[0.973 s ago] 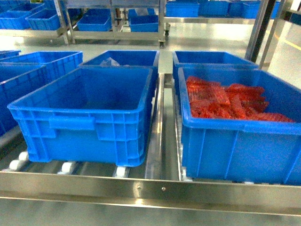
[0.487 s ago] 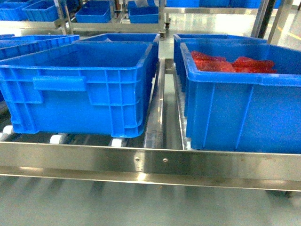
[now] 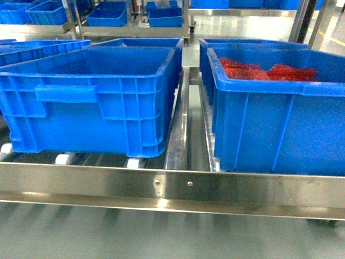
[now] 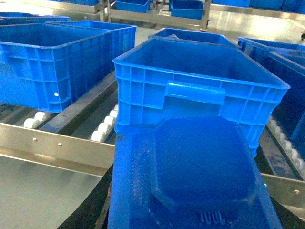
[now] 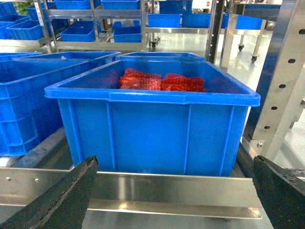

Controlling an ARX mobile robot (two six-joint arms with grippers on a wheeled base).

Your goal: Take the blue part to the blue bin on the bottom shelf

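The blue part [image 4: 200,162], a dark-blue blocky piece with an octagonal raised face, fills the bottom of the left wrist view. My left gripper [image 4: 193,212] is shut on it, and only dark finger edges show beside it. Just ahead stands the blue bin [image 4: 200,81], empty, on the bottom shelf behind the steel front rail [image 4: 57,145]. In the head view the blue bin [image 3: 91,97] sits on the left and no gripper shows. My right gripper [image 5: 176,186] is open with nothing between its fingers, facing the front rail [image 5: 157,188].
A like crate with red netted bags [image 3: 269,73] stands right of the centre divider rail [image 3: 180,124]. More blue crates [image 4: 47,62] sit to the left and behind. White rollers [image 4: 105,129] line the shelf. A perforated steel upright [image 5: 281,81] rises at the right.
The head view has dropped lower, from looking down into the crates to facing their sides. In the last half second the scene barely shifts.
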